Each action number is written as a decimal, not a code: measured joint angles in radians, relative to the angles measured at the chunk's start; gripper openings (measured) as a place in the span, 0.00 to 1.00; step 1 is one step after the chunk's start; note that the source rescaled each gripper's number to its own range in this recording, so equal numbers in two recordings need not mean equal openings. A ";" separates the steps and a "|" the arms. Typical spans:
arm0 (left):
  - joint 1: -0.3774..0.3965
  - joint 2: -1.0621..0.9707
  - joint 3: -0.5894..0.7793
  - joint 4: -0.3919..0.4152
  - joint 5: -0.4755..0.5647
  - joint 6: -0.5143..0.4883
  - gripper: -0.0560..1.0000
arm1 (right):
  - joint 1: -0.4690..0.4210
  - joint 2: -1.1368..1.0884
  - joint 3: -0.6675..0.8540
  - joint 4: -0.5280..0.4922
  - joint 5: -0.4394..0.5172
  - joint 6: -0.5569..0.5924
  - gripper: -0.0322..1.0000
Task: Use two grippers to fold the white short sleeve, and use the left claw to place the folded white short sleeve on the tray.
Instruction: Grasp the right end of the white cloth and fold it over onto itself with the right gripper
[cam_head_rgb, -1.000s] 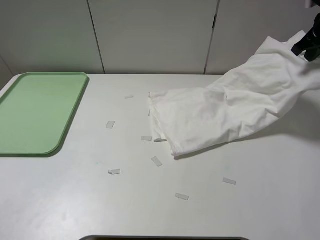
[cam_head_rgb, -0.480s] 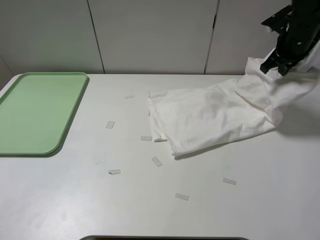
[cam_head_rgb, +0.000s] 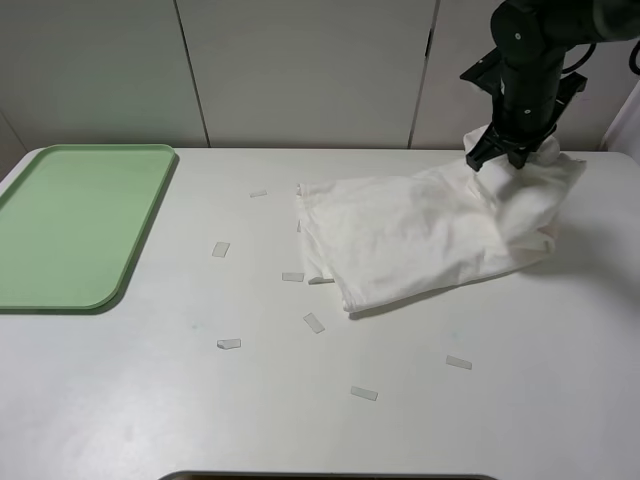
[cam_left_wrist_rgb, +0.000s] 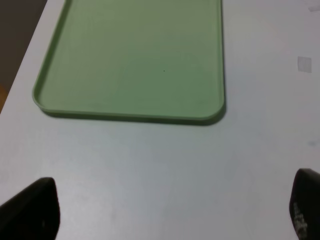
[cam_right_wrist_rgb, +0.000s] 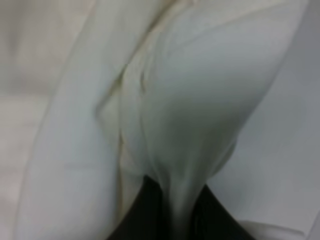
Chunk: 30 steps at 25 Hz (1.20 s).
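Right gripper (cam_head_rgb: 503, 155) had the white T-shirt (cam_head_rgb: 420, 230) clamped at its end farthest from the tray (cam_head_rgb: 70, 220); left gripper (cam_left_wrist_rgb: 167, 210) sat wide open by the tray.

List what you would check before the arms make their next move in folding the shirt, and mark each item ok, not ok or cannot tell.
1. The right gripper is shut on the white short sleeve: ok, cloth is pinched in it.
2. The left gripper is open and holds nothing: ok.
3. The white short sleeve is spread flat for folding: not ok, it is bunched with one end lifted.
4. The tray is free of things: ok where visible.
5. The paper scraps lie apart from the white short sleeve: cannot tell, two lie right at its edge.
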 joint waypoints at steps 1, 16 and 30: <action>0.000 0.000 0.000 0.000 0.000 0.000 0.91 | 0.010 0.000 0.000 0.001 0.002 0.002 0.11; 0.000 0.000 0.000 0.000 0.000 0.000 0.91 | 0.076 0.000 0.000 0.269 0.079 -0.001 0.12; 0.000 0.000 0.000 0.000 -0.001 0.000 0.91 | 0.076 -0.074 0.000 0.354 0.124 -0.006 1.00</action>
